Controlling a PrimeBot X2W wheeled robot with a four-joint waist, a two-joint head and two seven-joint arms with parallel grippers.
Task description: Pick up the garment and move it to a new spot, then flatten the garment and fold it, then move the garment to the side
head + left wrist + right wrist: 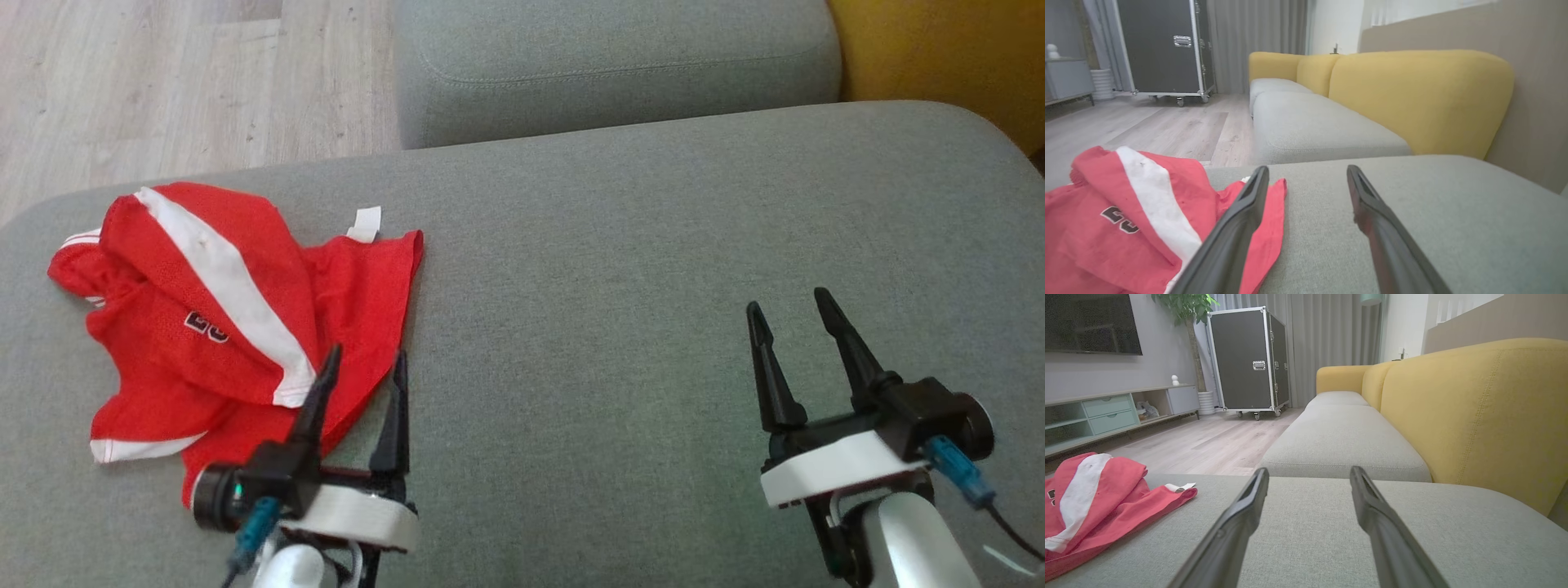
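Our left gripper [367, 355]: fingers spread, empty, one finger over the near right edge of the red garment [220, 327] (contact not resolvable). Our right gripper [786, 300]: fingers also spread, holding nothing, over the grey seat cushion [612, 269], well apart from the cloth. We note the garment crumpled, white stripe up, at the cushion's left end. Yellow backrest [1474, 408] rightward; wood floor [122, 82] beyond.

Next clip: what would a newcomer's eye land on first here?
A crumpled red garment with white stripes lies at the left of the grey cushion. The left gripper is open at its right edge, the right gripper open over bare cushion farther right. A yellow sofa back rises behind.
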